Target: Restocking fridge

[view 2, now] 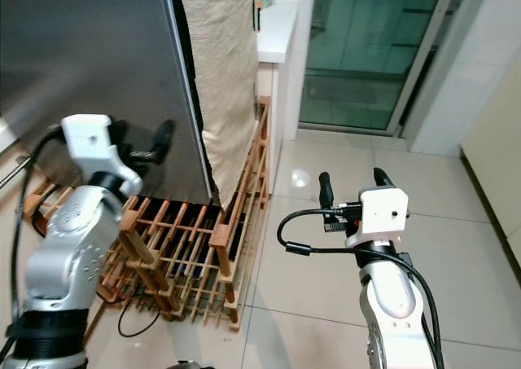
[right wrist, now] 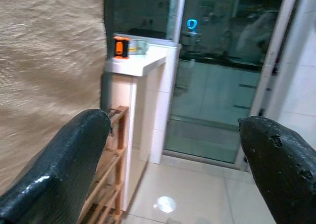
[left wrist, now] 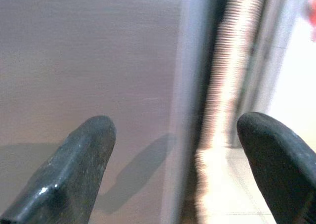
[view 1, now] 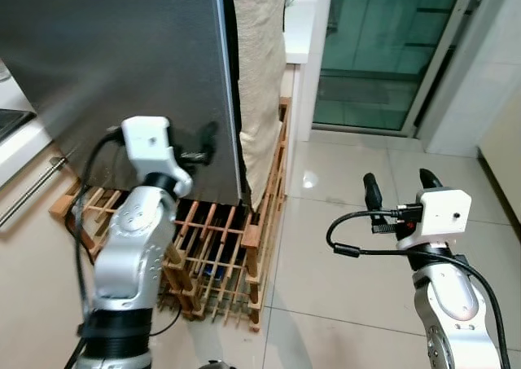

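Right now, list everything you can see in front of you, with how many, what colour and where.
Fridge door: one, grey steel, shut, upper left.
Cloth: one, beige, hanging against the fridge's right side.
Wooden rack: one, light brown slats, on the floor under and beside the fridge.
Counter: one, white, behind the cloth.
Orange item: one, on the counter's top; too small to identify.
Glass sliding door: one, dark green tinted, at the back.
Floor tiles: cream, glossy, right half.
Left gripper: one, black fingers, open, at the fridge door's right edge.
Right gripper: one, black fingers, open, raised over the floor tiles.
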Available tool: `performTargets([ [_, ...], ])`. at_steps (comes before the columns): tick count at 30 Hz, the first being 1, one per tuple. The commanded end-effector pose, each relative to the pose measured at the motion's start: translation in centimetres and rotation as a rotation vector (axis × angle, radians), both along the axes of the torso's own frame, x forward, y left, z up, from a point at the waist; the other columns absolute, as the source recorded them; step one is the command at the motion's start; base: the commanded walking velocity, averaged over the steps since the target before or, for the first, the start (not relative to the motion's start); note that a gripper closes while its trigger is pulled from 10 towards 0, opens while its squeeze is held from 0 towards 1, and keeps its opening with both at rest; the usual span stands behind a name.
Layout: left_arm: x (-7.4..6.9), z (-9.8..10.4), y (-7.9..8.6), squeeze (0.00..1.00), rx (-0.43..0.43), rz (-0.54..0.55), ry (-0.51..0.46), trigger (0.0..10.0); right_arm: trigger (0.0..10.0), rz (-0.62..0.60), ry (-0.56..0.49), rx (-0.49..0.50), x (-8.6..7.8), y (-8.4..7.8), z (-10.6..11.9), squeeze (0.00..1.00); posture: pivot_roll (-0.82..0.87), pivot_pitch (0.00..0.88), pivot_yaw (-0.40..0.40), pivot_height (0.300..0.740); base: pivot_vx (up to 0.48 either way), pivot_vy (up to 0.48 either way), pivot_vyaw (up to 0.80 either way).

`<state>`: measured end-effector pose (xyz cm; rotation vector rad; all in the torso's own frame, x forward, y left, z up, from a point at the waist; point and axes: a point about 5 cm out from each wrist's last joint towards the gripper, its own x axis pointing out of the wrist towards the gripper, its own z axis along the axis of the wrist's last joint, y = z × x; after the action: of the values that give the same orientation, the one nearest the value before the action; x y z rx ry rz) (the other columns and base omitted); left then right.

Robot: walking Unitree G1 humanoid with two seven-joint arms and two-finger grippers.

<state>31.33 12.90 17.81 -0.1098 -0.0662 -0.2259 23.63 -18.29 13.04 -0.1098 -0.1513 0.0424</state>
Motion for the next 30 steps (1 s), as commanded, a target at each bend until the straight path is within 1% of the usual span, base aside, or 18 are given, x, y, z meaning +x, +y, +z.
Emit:
performTargets([
  [1,0.5,0.0,-0.3,0.0,0.018,0.001,0.01,10.0,10.0,0.008,-0.004,0.006,0.4,0.2,0.1,0.0,-0.18,0.0,0.068,0.74,0.0,0.0,0.0],
  [2,1.2,0.8,-0.4,0.0,-0.012,0.012,-0.016,10.0,10.0,0.003,-0.006,0.008,0.5,0.1,0.2,0.0,-0.19,0.0,0.074,0.74,0.0,0.0,0.0],
  [3,1.2,0.8,-0.4,0.0,-0.012,0.012,-0.016,10.0,10.0,0.003,-0.006,0.008,0.5,0.1,0.2,0.0,-0.19,0.0,0.074,0.74,0.0,0.0,0.0],
  [4,1.4,1.0,-0.3,0.0,-0.035,0.01,-0.027,10.0,10.0,0.0,-0.006,0.007,0.5,0.0,0.1,0.0,-0.2,0.0,0.083,0.74,0.0,-0.469,0.0],
  [8,1.3,0.9,-0.4,0.0,-0.046,0.006,-0.029,10.0,10.0,-0.003,-0.004,0.007,0.5,0.1,0.1,0.0,-0.21,0.0,0.085,0.74,0.0,-0.456,0.0],
  [11,1.5,0.9,-0.2,0.0,-0.047,0.033,-0.027,10.0,10.0,-0.002,-0.003,0.008,0.5,0.2,0.0,0.0,-0.21,0.0,0.085,0.74,0.096,-0.127,0.0],
  [14,2.2,0.8,0.0,0.0,-0.034,0.07,-0.016,10.0,10.0,0.01,0.006,0.007,0.6,0.3,-0.2,0.0,-0.2,0.0,0.08,0.74,0.0,0.0,0.0],
  [16,2.8,0.4,0.2,0.0,-0.006,0.111,0.017,10.0,10.0,0.014,0.008,0.007,0.8,0.3,-0.2,0.0,-0.2,0.0,0.077,0.74,0.0,0.0,0.0],
  [17,2.8,0.4,0.2,0.0,-0.006,0.111,0.017,10.0,10.0,0.014,0.008,0.007,0.8,0.3,-0.2,0.0,-0.2,0.0,0.077,0.74,0.0,0.0,0.0],
  [19,3.4,0.4,0.5,0.0,-0.012,0.11,0.04,10.0,10.0,0.02,-0.006,0.008,1.1,0.5,0.1,0.0,-0.2,0.0,0.086,0.74,0.0,0.0,0.0],
  [20,3.4,0.4,0.5,0.0,-0.012,0.11,0.04,10.0,10.0,0.02,-0.006,0.008,1.1,0.5,0.1,0.0,-0.2,0.0,0.086,0.74,0.0,0.0,0.0],
  [22,2.1,-0.3,2.2,0.0,0.009,0.115,0.034,10.0,10.0,-0.004,-0.012,0.035,1.2,0.1,0.5,0.0,-0.2,0.0,0.096,0.74,0.0,0.0,0.0],
  [23,2.1,-0.3,2.2,0.0,0.009,0.115,0.034,10.0,10.0,-0.004,-0.012,0.035,1.2,0.1,0.5,0.0,-0.2,0.0,0.096,0.74,0.0,0.0,0.0],
  [24,1.0,-1.3,2.9,0.0,0.027,0.113,0.041,10.0,10.0,-0.012,-0.004,0.045,1.3,0.0,0.4,0.0,-0.2,0.0,0.097,0.74,0.0,0.0,0.71],
  [25,0.6,-1.9,3.0,0.0,0.027,0.118,0.057,10.0,10.0,-0.012,0.003,0.043,1.4,0.0,0.3,0.0,-0.2,0.0,0.097,0.74,0.0,-0.48,0.7],
  [27,0.5,-2.2,3.0,0.0,0.025,0.122,0.068,10.0,10.0,-0.011,0.007,0.041,1.5,0.1,0.2,0.0,-0.19,0.0,0.091,0.74,0.0,-0.48,0.7],
  [28,0.7,-2.3,2.2,0.0,0.017,0.115,0.064,10.0,10.0,0.01,0.008,0.032,1.8,0.5,0.3,0.0,-0.17,0.0,0.081,0.74,0.0,-0.472,0.66],
  [30,1.0,-2.2,1.7,0.0,0.019,0.106,0.056,10.0,10.0,0.019,0.007,0.03,1.9,0.7,0.4,0.0,-0.17,0.0,0.081,0.74,0.0,-0.471,0.63],
])
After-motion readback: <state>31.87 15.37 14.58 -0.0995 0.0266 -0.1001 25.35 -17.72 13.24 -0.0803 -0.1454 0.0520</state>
